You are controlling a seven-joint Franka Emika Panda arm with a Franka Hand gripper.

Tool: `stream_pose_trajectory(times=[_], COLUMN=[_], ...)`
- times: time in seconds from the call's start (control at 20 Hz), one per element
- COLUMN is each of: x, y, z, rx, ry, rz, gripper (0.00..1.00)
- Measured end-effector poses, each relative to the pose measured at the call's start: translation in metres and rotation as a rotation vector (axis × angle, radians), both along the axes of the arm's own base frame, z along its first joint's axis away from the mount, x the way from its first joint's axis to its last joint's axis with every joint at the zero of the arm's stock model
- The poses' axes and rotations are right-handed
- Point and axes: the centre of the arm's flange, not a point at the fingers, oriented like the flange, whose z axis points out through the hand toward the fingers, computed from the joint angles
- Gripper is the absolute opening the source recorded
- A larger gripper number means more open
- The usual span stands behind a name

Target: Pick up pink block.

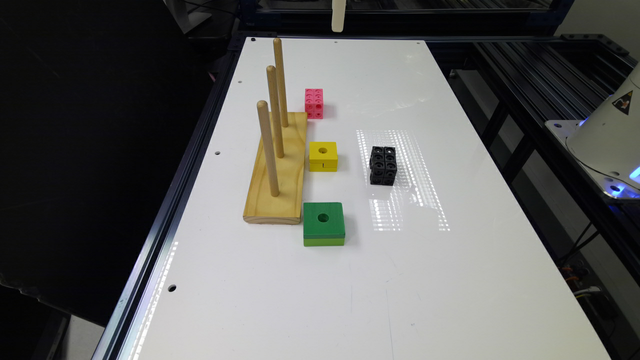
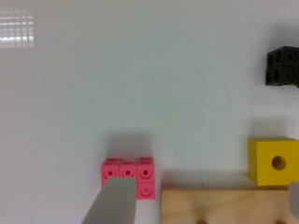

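White table (image 1: 450, 280) with dark metal edge, small holes near rim. On it: wooden base (image 1: 285, 175) with three upright pegs. Beside base, row of three: pink block (image 1: 314, 103) far, yellow block (image 1: 323, 156) middle, green block (image 1: 323, 224) near. Black holed block (image 1: 383, 165) apart, toward exterior view's right.

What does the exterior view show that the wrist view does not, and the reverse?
Exterior view alone: the green block, the three upright pegs and the table's dark frame edge. Wrist view alone: the tool's grey finger high above the pink block, with a second finger at the picture's edge. Both share the pink block, yellow block, black block and wooden base.
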Motion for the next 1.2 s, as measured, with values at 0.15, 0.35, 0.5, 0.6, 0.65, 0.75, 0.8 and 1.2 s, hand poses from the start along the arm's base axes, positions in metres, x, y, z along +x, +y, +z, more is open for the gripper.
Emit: stream_pose_trajectory(times=[0.15, 0.35, 0.5, 0.6, 0.65, 0.75, 0.8, 1.2], x=[0.001, 0.002, 0.002, 0.002, 0.003, 0.003, 0.003, 0.013], y=[-0.005, -0.014, -0.023, -0.025, -0.026, -0.026, -0.026, -0.029], z=[0.000, 0.000, 0.000, 0.000, 0.000, -0.001, -0.001, -0.049], rx=[0.000, -0.001, -0.002, -0.002, -0.002, -0.002, -0.002, 0.008], ry=[-0.001, -0.003, -0.005, -0.005, -0.005, -0.005, -0.005, 0.012], rz=[-0.001, -0.003, -0.002, -0.003, -0.003, -0.002, -0.002, -0.002], gripper=[1.00, 1.00, 1.00, 1.00, 1.00, 1.00, 1.00, 1.00])
